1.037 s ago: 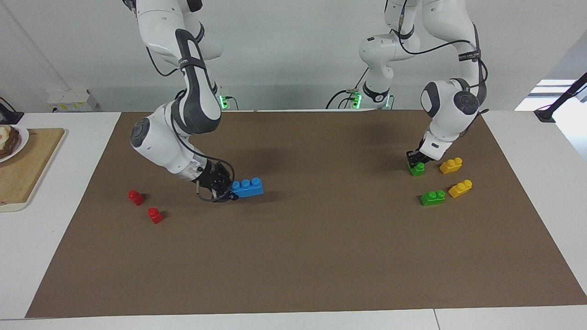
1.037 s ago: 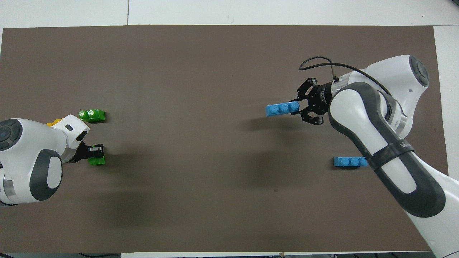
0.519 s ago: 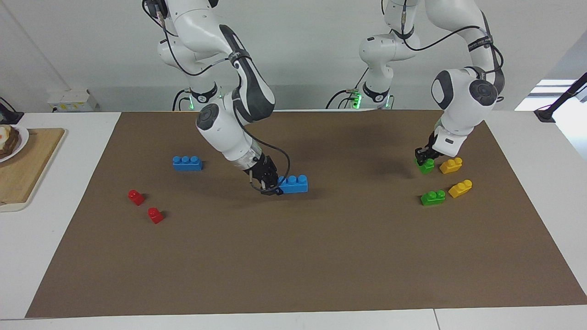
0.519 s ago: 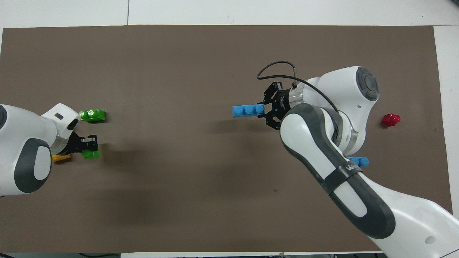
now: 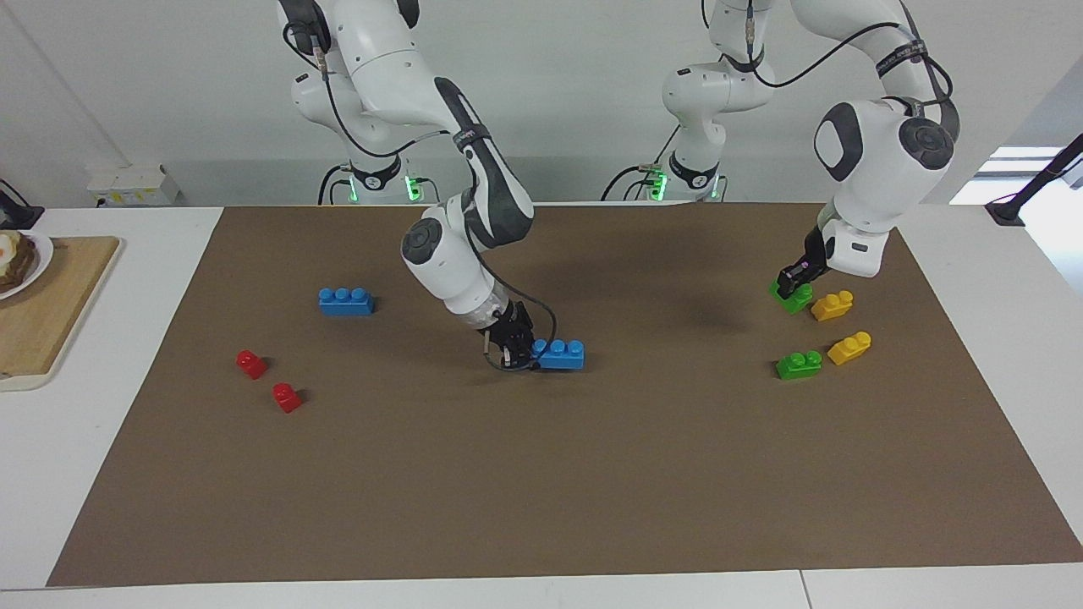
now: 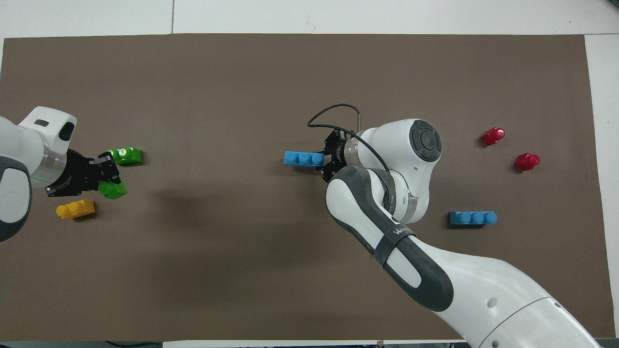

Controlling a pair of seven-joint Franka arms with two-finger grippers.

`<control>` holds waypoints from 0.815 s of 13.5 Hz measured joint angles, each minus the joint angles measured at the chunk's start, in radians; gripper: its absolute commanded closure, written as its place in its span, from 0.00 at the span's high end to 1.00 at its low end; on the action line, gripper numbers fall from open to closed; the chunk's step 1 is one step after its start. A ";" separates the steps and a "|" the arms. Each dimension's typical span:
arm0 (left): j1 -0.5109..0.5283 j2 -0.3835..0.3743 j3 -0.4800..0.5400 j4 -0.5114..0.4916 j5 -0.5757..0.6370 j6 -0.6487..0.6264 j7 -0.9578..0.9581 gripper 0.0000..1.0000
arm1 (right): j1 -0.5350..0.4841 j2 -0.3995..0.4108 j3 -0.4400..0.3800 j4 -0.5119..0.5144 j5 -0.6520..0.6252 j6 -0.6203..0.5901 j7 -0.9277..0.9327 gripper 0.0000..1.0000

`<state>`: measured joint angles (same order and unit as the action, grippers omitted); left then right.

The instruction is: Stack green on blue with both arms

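Note:
My right gripper [image 5: 526, 350] is shut on one end of a blue three-stud brick [image 5: 559, 353] and holds it level, at or just above the middle of the brown mat [image 5: 592, 474]. It also shows in the overhead view [image 6: 303, 158], with the right gripper [image 6: 326, 159] beside it. My left gripper [image 5: 794, 284] is shut on a green two-stud brick [image 5: 794, 298], tilted and well above the mat, by a yellow brick [image 5: 832, 305]. The left gripper [image 6: 109, 176] and its green brick [image 6: 114, 190] show from overhead. A second green brick [image 5: 799, 364] lies on the mat.
A second blue brick [image 5: 345, 301] and two red one-stud bricks [image 5: 251, 364] [image 5: 287, 397] lie toward the right arm's end. Another yellow brick [image 5: 849, 348] lies beside the loose green one. A wooden board [image 5: 51, 313] with a plate sits off the mat.
My right gripper has carried the blue brick toward the middle of the mat and lowered it. My left gripper has raised the green brick well up and tilted it.

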<state>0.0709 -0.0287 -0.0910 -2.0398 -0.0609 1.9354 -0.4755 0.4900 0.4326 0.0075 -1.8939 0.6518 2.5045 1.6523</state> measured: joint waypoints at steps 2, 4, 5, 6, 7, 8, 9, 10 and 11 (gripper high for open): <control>-0.013 -0.001 -0.009 0.011 -0.007 -0.004 -0.093 0.00 | 0.017 0.007 0.000 -0.007 0.000 0.010 -0.001 0.00; -0.036 -0.002 -0.015 0.024 -0.009 -0.005 -0.236 0.00 | 0.036 0.010 0.000 -0.019 0.000 0.019 -0.005 0.00; -0.047 -0.002 -0.016 0.029 -0.009 -0.005 -0.317 0.00 | 0.042 0.011 0.000 -0.028 0.000 0.032 -0.006 0.00; -0.062 -0.002 -0.017 0.032 -0.009 -0.005 -0.391 0.00 | 0.045 0.010 0.000 -0.034 0.000 0.040 -0.012 0.00; -0.080 -0.002 -0.018 0.033 -0.010 -0.005 -0.466 0.00 | 0.046 0.010 0.000 -0.035 0.000 0.043 -0.027 0.00; -0.102 -0.002 -0.018 0.033 -0.010 -0.005 -0.549 0.00 | 0.046 0.010 0.000 -0.035 0.000 0.044 -0.043 0.00; -0.128 -0.002 -0.019 0.034 -0.011 -0.003 -0.649 0.00 | 0.046 0.010 0.000 -0.035 0.000 0.045 -0.054 0.00; -0.154 -0.002 -0.020 0.036 -0.011 0.005 -0.760 0.00 | 0.047 0.009 0.000 -0.037 0.000 0.051 -0.061 0.00; -0.178 -0.002 -0.020 0.037 -0.017 0.023 -0.870 0.00 | 0.050 0.007 0.000 -0.041 0.000 0.060 -0.066 0.00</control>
<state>-0.1071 -0.0304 -0.1115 -2.0027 -0.0774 1.9585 -1.3458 0.5397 0.4398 0.0077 -1.9350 0.6518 2.5649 1.5867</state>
